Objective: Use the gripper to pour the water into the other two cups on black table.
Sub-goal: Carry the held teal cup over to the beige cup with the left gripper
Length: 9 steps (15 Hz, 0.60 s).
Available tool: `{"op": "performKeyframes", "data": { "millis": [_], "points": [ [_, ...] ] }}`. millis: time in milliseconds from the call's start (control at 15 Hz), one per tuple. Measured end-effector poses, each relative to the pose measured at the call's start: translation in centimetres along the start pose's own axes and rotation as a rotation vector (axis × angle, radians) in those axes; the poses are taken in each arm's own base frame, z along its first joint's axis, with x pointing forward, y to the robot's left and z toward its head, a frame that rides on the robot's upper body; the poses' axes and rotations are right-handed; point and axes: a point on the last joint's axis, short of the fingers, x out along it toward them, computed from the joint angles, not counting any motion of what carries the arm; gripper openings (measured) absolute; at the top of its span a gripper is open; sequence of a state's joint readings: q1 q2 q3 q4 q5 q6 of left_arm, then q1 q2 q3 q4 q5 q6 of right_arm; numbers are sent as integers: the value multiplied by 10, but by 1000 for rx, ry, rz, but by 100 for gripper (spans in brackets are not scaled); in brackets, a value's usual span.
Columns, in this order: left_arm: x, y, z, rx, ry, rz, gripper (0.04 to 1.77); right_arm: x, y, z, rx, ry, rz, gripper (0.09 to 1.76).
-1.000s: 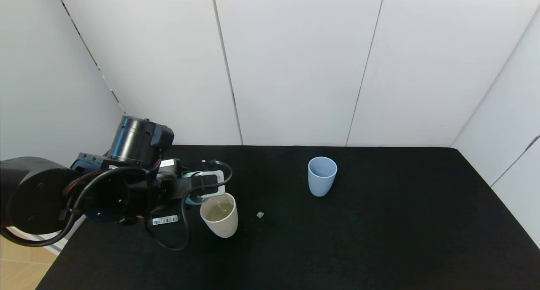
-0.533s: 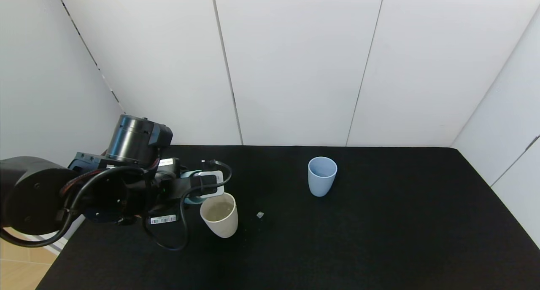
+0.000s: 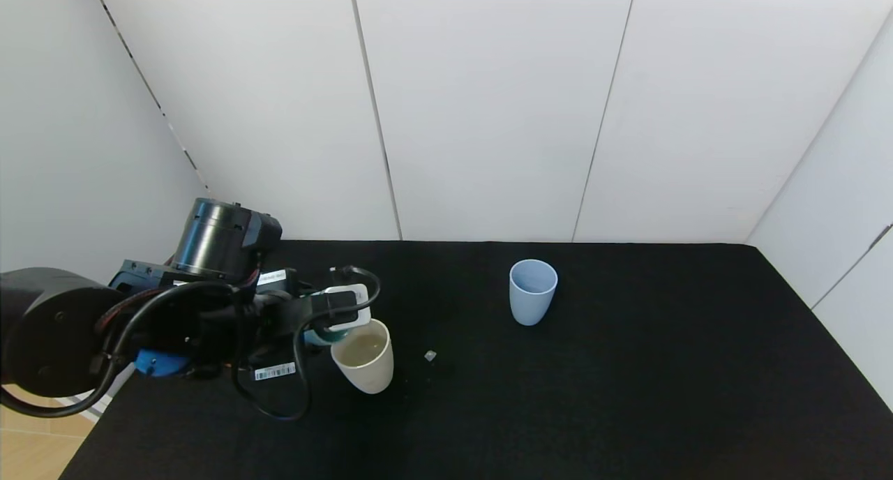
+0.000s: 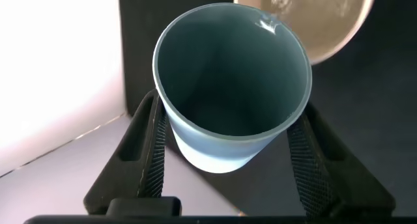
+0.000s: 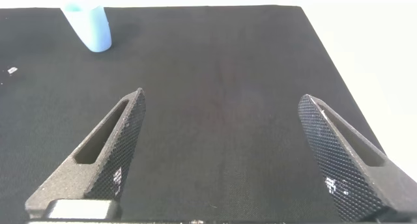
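Black ribbed fingers [image 4: 155,160] of my left gripper [image 4: 228,155] are clamped on either side of the teal-green tumbler [image 4: 232,87], which I am holding tipped over with its mouth toward the cream-white cup [image 3: 362,355]. From the wrist camera the tumbler's lip sits right at the cream cup's rim [image 4: 306,22], and a small glint of water [image 4: 267,24] shows on that lip. Inside the cream cup I can see liquid, pale and faintly rippled. On the head camera the left gripper [image 3: 328,319] hangs just above and behind that cup, near the left side of the black table [image 3: 628,396], with its silver-white box [image 3: 347,302] and looped cable on top.

A tiny pale speck [image 3: 430,356] lies on the cloth just right of the cream cup. The light blue cup [image 3: 532,291] stands upright well apart, toward the middle back. My right gripper [image 5: 225,146] is spread wide over bare table, gripping nothing, with the blue cup [image 5: 88,27] far off.
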<state>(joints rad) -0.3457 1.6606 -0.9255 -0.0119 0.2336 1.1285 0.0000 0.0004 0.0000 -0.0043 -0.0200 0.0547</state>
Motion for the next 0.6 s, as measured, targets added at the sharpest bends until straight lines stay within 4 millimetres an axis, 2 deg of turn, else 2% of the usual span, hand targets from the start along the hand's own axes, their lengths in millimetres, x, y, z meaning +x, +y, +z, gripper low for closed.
{"op": "performKeyframes", "data": {
  "millis": [200,600],
  "points": [
    [1,3,-7,-40,-31,-18,112,0,0,0,0,0,-1,171],
    [-6,24,-40,-202,-110,-11,112,0,0,0,0,0,0,171]
  ]
}}
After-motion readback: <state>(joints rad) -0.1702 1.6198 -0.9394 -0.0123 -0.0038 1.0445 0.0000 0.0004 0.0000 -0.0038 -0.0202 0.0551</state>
